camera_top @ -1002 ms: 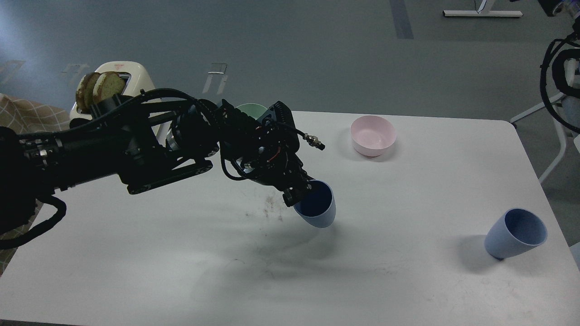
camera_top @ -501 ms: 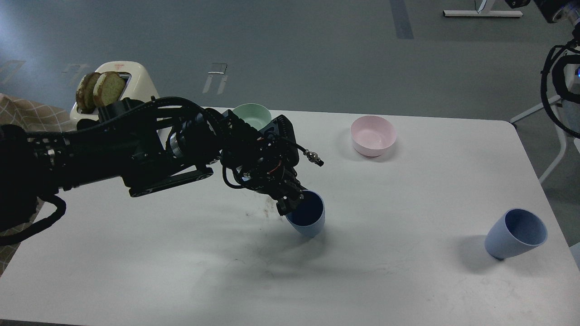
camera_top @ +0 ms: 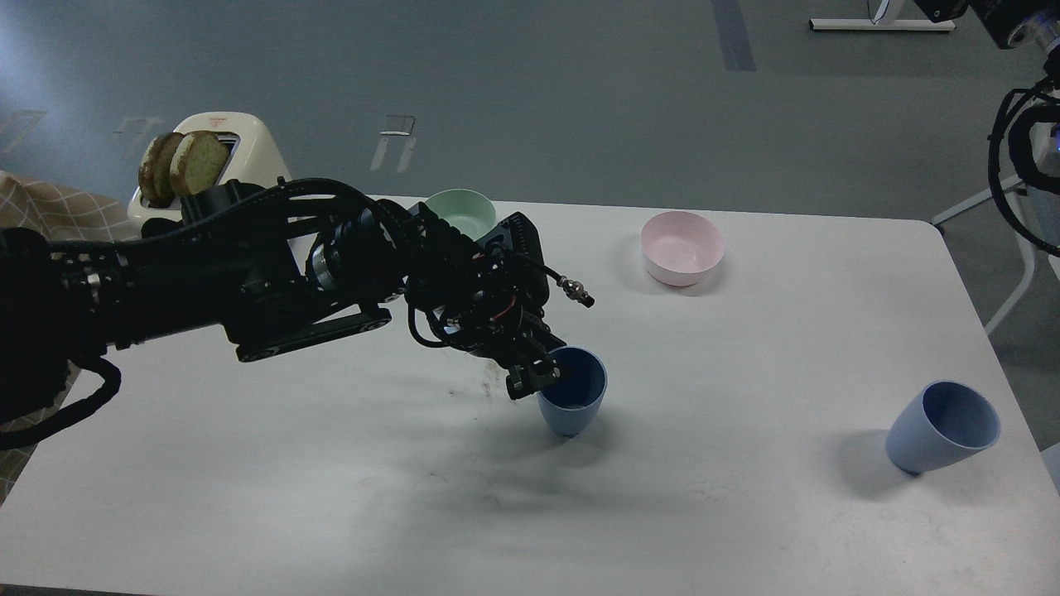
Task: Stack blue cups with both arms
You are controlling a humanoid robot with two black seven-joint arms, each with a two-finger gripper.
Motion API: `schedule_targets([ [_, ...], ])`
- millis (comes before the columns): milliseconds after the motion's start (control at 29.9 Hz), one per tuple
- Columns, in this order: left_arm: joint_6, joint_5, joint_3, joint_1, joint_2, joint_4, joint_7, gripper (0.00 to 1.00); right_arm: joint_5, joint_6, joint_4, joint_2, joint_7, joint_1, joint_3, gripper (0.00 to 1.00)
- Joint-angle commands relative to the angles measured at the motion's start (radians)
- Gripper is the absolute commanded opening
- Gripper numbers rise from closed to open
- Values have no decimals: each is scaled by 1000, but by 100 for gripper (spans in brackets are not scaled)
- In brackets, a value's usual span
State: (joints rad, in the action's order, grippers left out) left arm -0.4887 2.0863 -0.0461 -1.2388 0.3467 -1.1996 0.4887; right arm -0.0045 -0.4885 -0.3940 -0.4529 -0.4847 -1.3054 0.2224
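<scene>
One blue cup [camera_top: 573,406] stands upright near the middle of the white table [camera_top: 745,513]. My left gripper [camera_top: 537,378] reaches in from the left and its fingers pinch the cup's left rim, one finger inside the cup. The second blue cup [camera_top: 942,439] stands upright, alone near the table's right edge, far from either gripper. Only black parts and cables of my right arm [camera_top: 1023,141] show at the top right edge; its gripper is out of view.
A pink bowl [camera_top: 681,247] sits at the back of the table. A mint-green bowl [camera_top: 460,211] sits at the back centre, partly behind my left arm. A white toaster [camera_top: 224,157] with bread slices stands at the back left.
My left gripper has lowered the held cup and turned it from tilted to upright; its base now sits on the table. The right cup has not moved.
</scene>
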Motion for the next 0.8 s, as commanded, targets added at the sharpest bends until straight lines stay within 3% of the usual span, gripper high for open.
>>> schedule_targets([
  [0,0,-6,0,-10,2,0,0,64,1,0,-2,-12,0,2,-1,100],
  [100,0,-9,2,-40,8,-1,0,79,1,0,-2,-18,0,5,-1,100],
  [234,0,-54,5,-103,24,-6,0,90,1,0,-5,-39,0,6,-3,100],
  [468,0,-317,66,-252,110,20,0,95,-138,0,-118,-190,3,9,-37,100],
  [768,0,-731,297,-245,132,290,-2,95,-596,0,-532,-585,9,61,-57,100],
])
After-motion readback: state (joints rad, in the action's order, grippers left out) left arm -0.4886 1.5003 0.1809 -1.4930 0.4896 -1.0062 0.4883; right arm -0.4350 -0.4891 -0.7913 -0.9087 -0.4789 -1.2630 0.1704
